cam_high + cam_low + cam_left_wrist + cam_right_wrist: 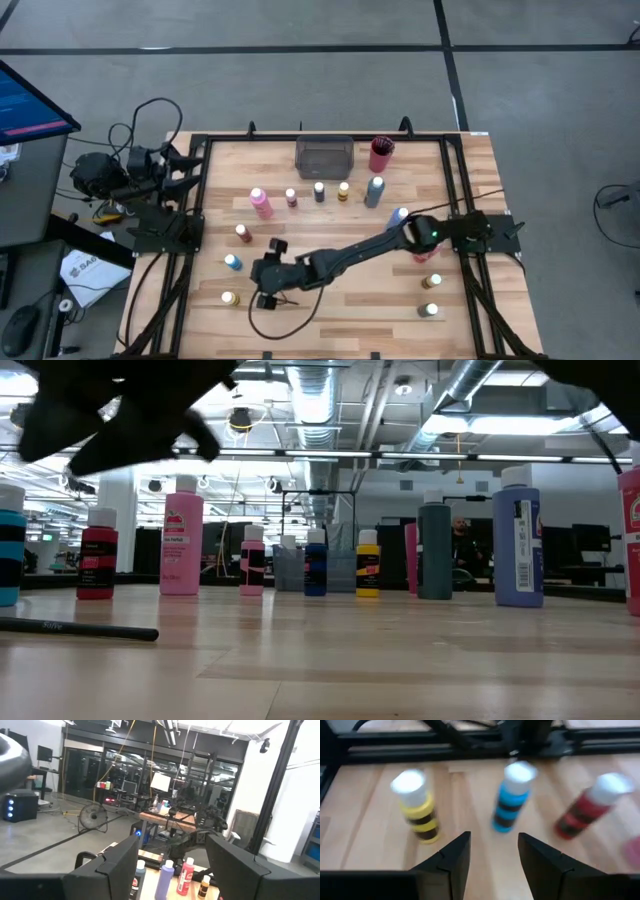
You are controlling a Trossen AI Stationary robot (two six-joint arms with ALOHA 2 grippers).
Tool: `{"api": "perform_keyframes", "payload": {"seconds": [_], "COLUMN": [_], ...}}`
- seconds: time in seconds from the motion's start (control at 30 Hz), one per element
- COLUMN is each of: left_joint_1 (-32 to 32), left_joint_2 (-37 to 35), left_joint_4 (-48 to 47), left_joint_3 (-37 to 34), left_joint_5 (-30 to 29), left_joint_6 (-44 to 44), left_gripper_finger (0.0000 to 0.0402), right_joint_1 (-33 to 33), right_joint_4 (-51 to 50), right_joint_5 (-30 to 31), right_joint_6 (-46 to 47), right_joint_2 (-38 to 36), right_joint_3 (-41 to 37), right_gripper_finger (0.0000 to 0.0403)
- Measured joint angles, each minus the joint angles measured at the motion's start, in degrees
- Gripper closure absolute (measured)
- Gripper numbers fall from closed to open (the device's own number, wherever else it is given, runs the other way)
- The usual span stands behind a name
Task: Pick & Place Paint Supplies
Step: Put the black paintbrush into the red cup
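Right gripper point(494, 851) empty, fingers apart, beside upright blue bottle point(510, 797) with cap up, near brush point(80, 628) lying flat.

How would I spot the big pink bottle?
Find the grey tray at the table's far edge. A row of bottles stands in front of it; the big pink bottle ends that row on the left. It is light pink and bulkier than the small bottles beside it.

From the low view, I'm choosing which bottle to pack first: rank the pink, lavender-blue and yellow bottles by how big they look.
1. Lavender-blue bottle, largest.
2. Pink bottle.
3. Yellow bottle, smallest.
The yellow one stands farther back, so distance may add to its small look.
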Motion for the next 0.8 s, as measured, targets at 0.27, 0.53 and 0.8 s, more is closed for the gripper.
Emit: {"api": "perform_keyframes", "payload": {"seconds": [0.27,0.53,0.8], "left_joint_1": [0.02,0.02,0.0], "left_joint_2": [0.0,0.0,0.0], "left_joint_4": [-0.14,-0.72,-0.9], "left_joint_3": [-0.02,-0.02,-0.01], "left_joint_5": [1.4,1.4,1.38], "left_joint_6": [-0.02,-0.15,-0.16], "left_gripper_finger": [0.0176,0.0176,0.0176], "right_joint_1": [0.76,0.85,1.32], "right_joint_4": [0.35,3.84,7.08], "right_joint_5": [-4.01,-5.28,-5.31], "right_joint_6": [4.34,5.74,7.07], "right_joint_2": [7.0,8.87,11.37], "right_joint_3": [4.61,4.66,4.58], "right_gripper_finger": [0.0244,0.025,0.0251]}}
